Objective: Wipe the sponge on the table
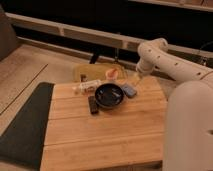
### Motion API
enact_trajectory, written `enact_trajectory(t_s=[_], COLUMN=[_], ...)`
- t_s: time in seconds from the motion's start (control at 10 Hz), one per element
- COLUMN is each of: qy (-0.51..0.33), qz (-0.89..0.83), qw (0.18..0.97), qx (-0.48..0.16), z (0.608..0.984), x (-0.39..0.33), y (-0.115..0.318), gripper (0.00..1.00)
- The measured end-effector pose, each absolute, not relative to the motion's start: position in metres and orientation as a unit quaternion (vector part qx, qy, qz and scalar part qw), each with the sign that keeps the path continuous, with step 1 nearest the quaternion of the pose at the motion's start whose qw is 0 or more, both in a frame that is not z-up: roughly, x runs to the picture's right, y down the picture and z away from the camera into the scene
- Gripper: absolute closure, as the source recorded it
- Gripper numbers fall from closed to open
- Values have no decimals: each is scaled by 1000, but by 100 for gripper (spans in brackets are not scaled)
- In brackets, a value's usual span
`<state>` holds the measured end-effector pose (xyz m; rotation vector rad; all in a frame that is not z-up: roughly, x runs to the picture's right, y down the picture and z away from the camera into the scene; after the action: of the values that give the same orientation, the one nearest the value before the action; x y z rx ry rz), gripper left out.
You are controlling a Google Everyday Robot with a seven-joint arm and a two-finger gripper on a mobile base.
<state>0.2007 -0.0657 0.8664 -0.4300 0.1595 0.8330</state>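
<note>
- Warm, dim indoor light; the pale tabletop is the brightest area, lit perhaps from above.
- The background beyond it falls to near black.
- The black bowl carries a faint sheen on its rim.
- The whole view is soft and grainy.
- The gripper, at the tabletop's far right edge just above the sponge, blurs into the arm.

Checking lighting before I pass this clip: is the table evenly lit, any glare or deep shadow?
Camera view: warm, dim light; the table planks are evenly lit, no glare; the background behind is nearly black; the black bowl reads as a dark patch; the gripper, just above the sponge near the table's far right corner, is pale and blurs into the arm.
</note>
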Motion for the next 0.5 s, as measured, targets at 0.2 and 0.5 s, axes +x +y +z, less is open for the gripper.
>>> enact_trajectory(t_s=[0.2,0.5], qy=[54,54], qz=[368,344], qw=[904,914], qx=[-209,-208], z=[882,909], x=[193,214], y=[-78,-86], gripper=[35,35])
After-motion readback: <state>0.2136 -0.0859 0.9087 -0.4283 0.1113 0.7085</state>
